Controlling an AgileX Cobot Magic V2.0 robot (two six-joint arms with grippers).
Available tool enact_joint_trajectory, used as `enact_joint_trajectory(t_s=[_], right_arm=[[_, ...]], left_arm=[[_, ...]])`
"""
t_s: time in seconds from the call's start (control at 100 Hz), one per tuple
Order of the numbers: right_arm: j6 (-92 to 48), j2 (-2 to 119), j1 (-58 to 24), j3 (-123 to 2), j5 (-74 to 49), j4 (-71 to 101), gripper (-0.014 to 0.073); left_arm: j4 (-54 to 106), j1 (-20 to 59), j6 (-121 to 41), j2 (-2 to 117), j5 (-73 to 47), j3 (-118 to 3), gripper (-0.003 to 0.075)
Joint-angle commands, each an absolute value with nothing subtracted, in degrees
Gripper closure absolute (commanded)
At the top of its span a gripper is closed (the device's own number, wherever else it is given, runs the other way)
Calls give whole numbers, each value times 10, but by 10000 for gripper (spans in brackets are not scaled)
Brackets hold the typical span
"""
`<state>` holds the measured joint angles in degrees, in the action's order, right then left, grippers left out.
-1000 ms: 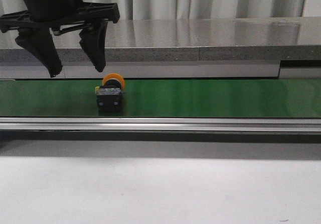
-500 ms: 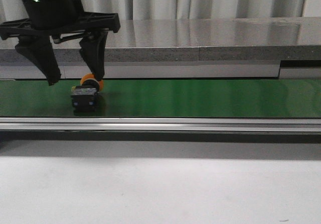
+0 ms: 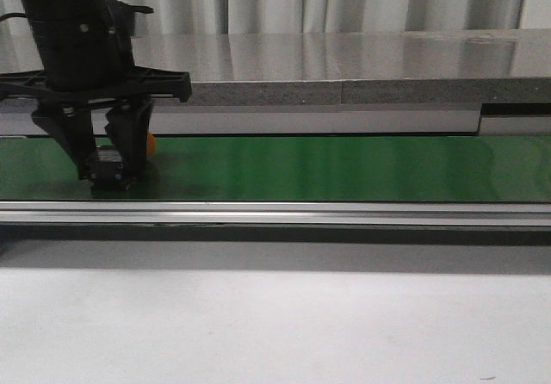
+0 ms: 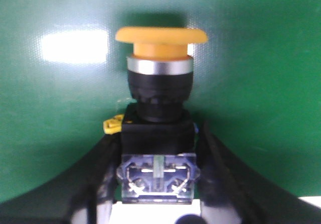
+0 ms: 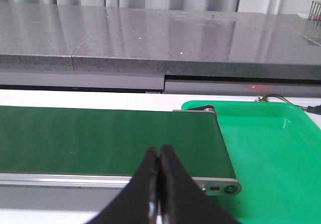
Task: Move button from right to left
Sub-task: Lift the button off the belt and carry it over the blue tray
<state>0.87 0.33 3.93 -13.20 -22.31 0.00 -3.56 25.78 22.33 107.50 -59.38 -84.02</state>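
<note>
Riding leftward along the green belt (image 3: 344, 167) since a second ago: the button (image 3: 110, 164), now lying near the belt's left end, with the left gripper (image 3: 110, 173) dropped from above it to straddling it. Sitting on the belt surface, body flanked on both sides by the dark fingers (image 4: 220, 169); jaws spread around the black body, contact not clear enough to call a pinch yet. Resting in front of the belt, near its right end, beside a green tray (image 5: 271, 148): the right gripper (image 5: 159, 156), fingers pressed together on nothing. Closing squarely on the flat sides of the black box, likely best, rather than on the round neck, and keeping low. Showing a wide yellow-orange cap, silver ring, black collar, boxy black body, clear terminal block, small yellow tab.
</note>
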Motion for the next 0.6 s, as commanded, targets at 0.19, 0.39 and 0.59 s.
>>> enact_joint_trajectory(t_s=[0.19,0.39,0.59], right_arm=[[6,10,39,-146,-172,0,662],[6,10,39,-146,-172,0,662],[6,10,39,-146,-172,0,662]], left_arm=[[-36,251,229,1042,-598,-860,590],[-53,223,215,1004,-598,-859,590],[-48,130,154,970,-604,-859,590]])
